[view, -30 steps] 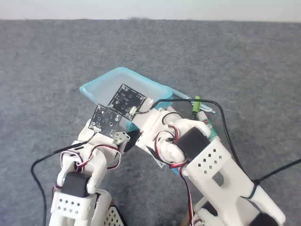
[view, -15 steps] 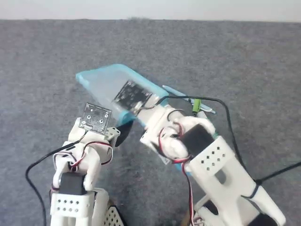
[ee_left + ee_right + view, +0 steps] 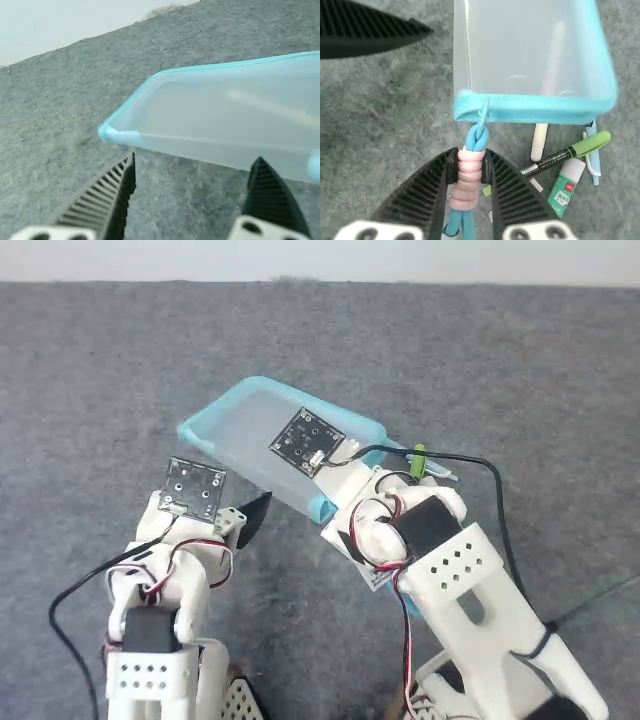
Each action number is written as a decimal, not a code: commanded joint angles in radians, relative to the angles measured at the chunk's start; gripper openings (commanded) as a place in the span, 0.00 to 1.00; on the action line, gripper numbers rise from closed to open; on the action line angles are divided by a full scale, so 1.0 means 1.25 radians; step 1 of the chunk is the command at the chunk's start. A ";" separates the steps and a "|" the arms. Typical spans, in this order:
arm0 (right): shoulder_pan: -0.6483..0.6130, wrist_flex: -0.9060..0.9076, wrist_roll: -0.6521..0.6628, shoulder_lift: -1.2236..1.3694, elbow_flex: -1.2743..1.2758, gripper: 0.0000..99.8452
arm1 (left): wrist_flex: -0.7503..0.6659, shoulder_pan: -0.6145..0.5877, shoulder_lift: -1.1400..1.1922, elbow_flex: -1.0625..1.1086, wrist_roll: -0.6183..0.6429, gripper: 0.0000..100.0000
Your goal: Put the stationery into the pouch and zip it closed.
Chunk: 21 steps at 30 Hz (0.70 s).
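Item 1, high view: one translucent soft plastic pouch point(image 3: 255, 425) with turquoise edging, lying on grey felt point(image 3: 100, 360). The left gripper point(image 3: 245, 520) stands just beside the pouch's near long edge, apart from it. At the pouch's far-right corner, one bright green cap of a marker point(image 3: 418, 455) pokes out past the right arm.

Item 2, left wrist view: two black ribbed fingers point(image 3: 107, 192) are spread wide with nothing between them, short of the pouch's rounded turquoise corner. One pale long shape shows through the pouch wall; whether it is inside or beneath cannot be told.

Item 3, right wrist view: the right gripper point(image 3: 468, 152) pinches one pink ribbed bead point(image 3: 468, 172) strung on a blue cord point(image 3: 477, 135), which runs to the zip at the pouch's turquoise end. Beside that end, on the felt, lie at least five pieces. The black marker has pale print on the barrel, too small to read. One green-and-white glue stick point(image 3: 565, 187) carries a printed label. One pale blue pen point(image 3: 591, 155), one cream stick point(image 3: 539, 142) and one small pale pink piece lie there too; the stick's upper end is tucked under the pouch edge.
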 commanded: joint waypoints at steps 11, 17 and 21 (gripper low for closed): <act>-0.037 0.025 -0.018 -0.003 -0.081 0.01 | 0.088 0.146 -0.014 -0.051 -0.004 0.35; -0.099 0.026 -0.026 -0.002 -0.085 0.01 | 0.068 0.145 -0.014 -0.051 0.006 0.35; -0.122 0.033 -0.026 -0.003 -0.085 0.01 | 0.036 0.139 -0.009 -0.046 0.018 0.35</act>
